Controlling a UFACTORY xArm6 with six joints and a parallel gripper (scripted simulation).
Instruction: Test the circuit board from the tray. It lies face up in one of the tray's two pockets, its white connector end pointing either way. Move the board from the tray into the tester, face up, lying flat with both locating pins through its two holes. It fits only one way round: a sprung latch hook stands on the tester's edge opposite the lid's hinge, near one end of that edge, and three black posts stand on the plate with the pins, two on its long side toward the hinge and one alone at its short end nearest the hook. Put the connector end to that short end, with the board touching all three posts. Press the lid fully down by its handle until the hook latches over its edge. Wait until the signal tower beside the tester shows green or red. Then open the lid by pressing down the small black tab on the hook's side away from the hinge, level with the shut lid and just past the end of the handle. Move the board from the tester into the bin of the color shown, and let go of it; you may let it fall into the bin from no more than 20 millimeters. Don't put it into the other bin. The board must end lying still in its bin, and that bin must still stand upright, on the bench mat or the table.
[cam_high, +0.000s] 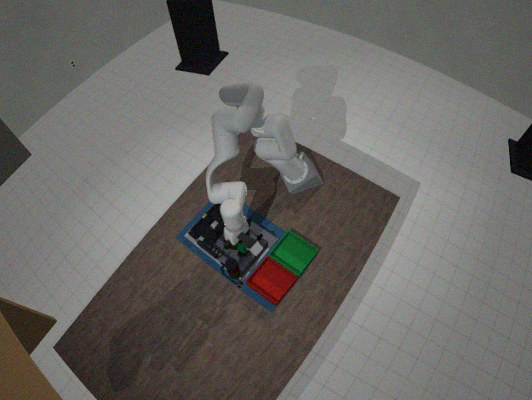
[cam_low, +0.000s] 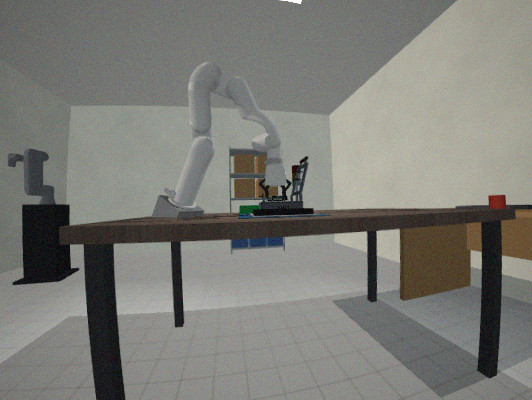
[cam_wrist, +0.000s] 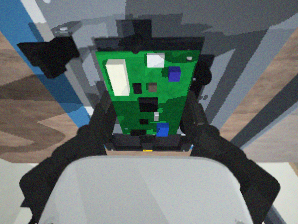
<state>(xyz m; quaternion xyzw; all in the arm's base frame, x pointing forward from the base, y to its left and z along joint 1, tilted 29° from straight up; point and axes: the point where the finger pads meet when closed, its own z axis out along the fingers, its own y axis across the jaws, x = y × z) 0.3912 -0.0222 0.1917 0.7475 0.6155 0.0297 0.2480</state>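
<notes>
Board (cam_high: 242, 248) (cam_wrist: 148, 92): face up, between the fingers
Gripper (cam_high: 233, 242) (cam_low: 275, 196) (cam_wrist: 148, 100): fingers wide apart; cannot tell whether grasping
Bins (cam_high: 294, 252): green beside red
</notes>
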